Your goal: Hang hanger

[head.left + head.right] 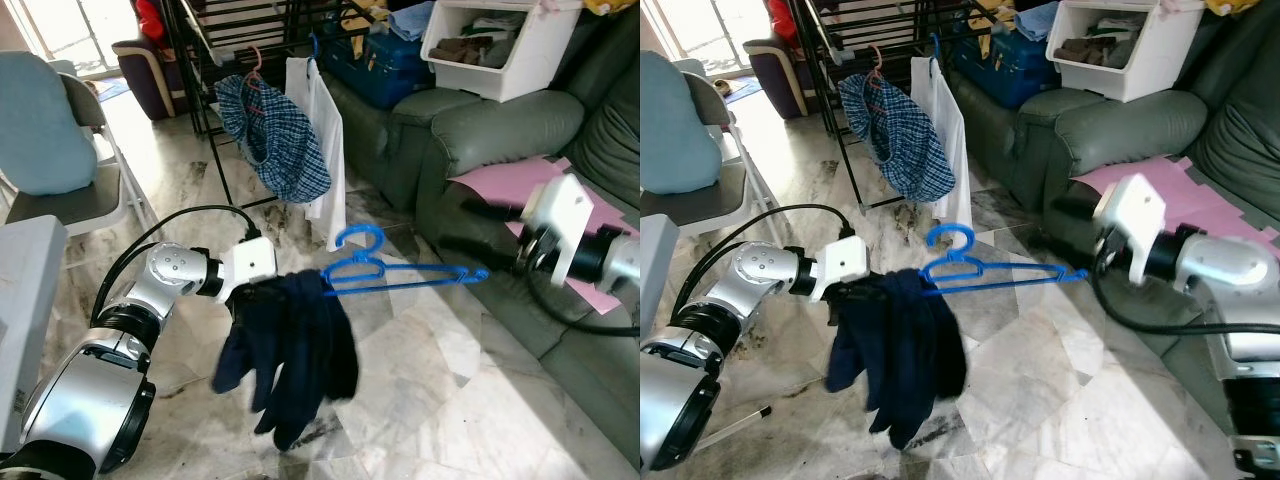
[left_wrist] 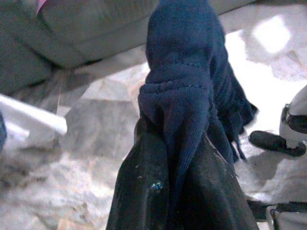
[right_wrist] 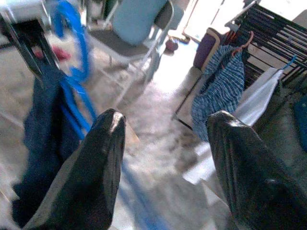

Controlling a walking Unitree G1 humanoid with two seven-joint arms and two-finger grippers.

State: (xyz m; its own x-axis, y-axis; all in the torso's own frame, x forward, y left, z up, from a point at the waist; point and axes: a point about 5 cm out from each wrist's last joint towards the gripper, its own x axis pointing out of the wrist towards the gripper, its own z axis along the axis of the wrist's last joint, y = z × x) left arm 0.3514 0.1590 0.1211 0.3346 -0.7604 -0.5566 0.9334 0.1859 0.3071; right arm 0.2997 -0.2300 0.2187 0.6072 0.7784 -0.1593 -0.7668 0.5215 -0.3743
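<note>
A blue plastic hanger hangs level over the marble floor, its hook pointing up. A dark navy garment is draped over its left end and hangs down. My left gripper is shut on the top of that garment, and the left wrist view shows the fabric pinched between the black fingers. My right gripper is at the hanger's right tip, in front of the sofa. In the right wrist view its fingers stand wide apart, with the blurred blue hanger beyond them.
A black drying rack stands behind, carrying a blue checked garment and a white garment. A green sofa with a white bin and a pink sheet fills the right. A grey chair stands at the left.
</note>
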